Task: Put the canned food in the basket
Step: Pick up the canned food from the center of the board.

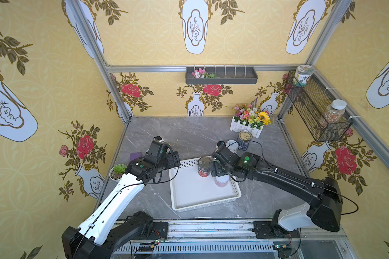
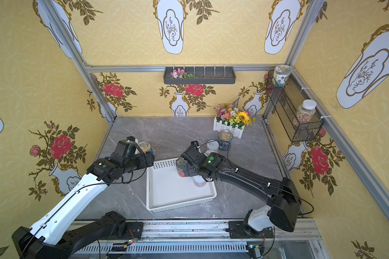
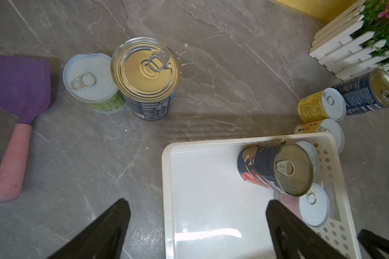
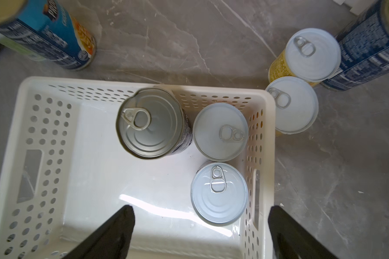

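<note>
Beneath the right tool (image 4: 201, 209), three cans (image 4: 219, 192) in basket (image 4: 43, 134).

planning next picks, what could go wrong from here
A short yellow-labelled white-lidded can stands tight between its twin and the white perforated plastic basket: jaws may not fit and could topple one.
The short green-labelled can stands against a tall blue metal-topped can: same squeeze.
The tall red-and-dark-labelled can in the basket is near the right gripper, jaws open: a careless move could tip it.
</note>
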